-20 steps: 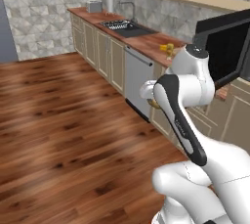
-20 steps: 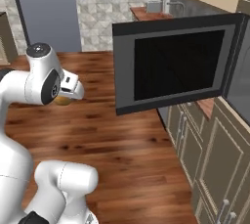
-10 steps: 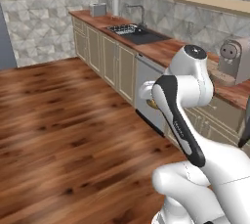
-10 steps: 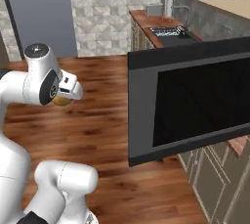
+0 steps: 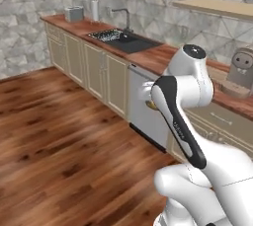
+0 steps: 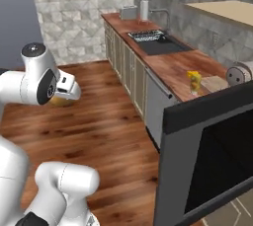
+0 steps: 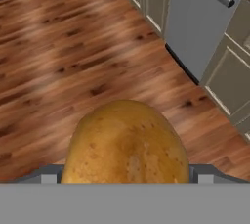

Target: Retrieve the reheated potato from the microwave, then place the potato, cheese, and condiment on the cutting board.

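Hand view, reading left to right: I see the wood floor [image 7: 73, 47] at the left, the potato [image 7: 126, 142] in the centre foreground, and the grey dishwasher front [image 7: 195, 22] with cabinet doors at the right. The gripper [image 7: 126, 174] is shut on the potato, its two tips showing at either flank of it, jaws standing wide around the broad middle. The potato hangs above the floor, clear of the cabinets.

I judge the potato firm, fairly heavy for its bulk, rounded, and inclined to roll or twist in a two-point hold. The present hold across its widest part looks sound to me; I would not shift it.

In the right base view, the gripper [image 6: 64, 96] sits at the left with the potato [image 6: 62, 100] under it. Further right, the yellow bottle [image 6: 193, 82] stands on the countertop [image 6: 173, 64] beside the cutting board [image 6: 215, 83], well apart from the potato. The microwave door [image 6: 207, 161] hangs open at the right.
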{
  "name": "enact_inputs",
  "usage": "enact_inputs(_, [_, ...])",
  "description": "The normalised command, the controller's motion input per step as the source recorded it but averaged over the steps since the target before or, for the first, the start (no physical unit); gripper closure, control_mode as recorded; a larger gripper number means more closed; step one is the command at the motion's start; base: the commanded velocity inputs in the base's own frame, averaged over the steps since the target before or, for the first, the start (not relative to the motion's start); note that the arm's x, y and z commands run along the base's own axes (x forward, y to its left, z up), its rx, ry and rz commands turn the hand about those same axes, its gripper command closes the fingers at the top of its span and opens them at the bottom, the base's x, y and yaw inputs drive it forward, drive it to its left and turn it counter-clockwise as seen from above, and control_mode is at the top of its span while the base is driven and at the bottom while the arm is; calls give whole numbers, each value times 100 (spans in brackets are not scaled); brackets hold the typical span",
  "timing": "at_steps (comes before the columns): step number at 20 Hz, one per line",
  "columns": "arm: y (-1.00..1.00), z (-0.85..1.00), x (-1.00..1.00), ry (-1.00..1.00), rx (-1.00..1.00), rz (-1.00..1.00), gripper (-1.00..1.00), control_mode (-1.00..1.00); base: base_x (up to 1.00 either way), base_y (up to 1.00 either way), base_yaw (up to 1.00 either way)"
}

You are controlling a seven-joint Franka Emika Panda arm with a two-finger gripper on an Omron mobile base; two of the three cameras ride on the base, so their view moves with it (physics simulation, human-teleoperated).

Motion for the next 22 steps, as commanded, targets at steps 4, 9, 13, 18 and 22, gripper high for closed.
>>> enact_inputs(4, [0, 0, 0, 0, 0, 0, 100, 100, 63, 28, -49])
enact_inputs(9, [0, 0, 0, 0, 0, 0, 100, 100, 62, 28, -50])
enact_inputs(13, [0, 0, 0, 0, 0, 0, 100, 100, 58, 28, -54])
enact_inputs(18, [0, 0, 0, 0, 0, 0, 100, 100, 57, 28, -56])
enact_inputs(22, [0, 0, 0, 0, 0, 0, 100, 100, 58, 28, -54])
